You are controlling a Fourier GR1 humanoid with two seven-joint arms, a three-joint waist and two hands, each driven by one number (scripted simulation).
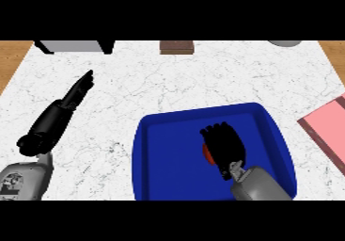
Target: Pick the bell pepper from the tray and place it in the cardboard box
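Your right hand (222, 143) is inside the blue tray (164, 160), fingers curled over the red bell pepper (205, 151), which shows just left of them. Your left hand (79, 89) is held above the counter (168, 80), fingers straight.

You have a white marble counter (168, 84) with fine dark veining, and wooden floor shows past its left and right edges. Directly on it, a blue tray (150, 160) sits under and around your right hand's fingers (220, 136), its near rim cut off by the view's lower edge. Well to the right of those fingers, a pink box (331, 127) lies tilted at the counter's right edge. Far beyond your left hand's straight fingertips (84, 80), at the back edge, stand a white and black object (74, 46), a brown block (177, 47) and a grey round thing (284, 43).
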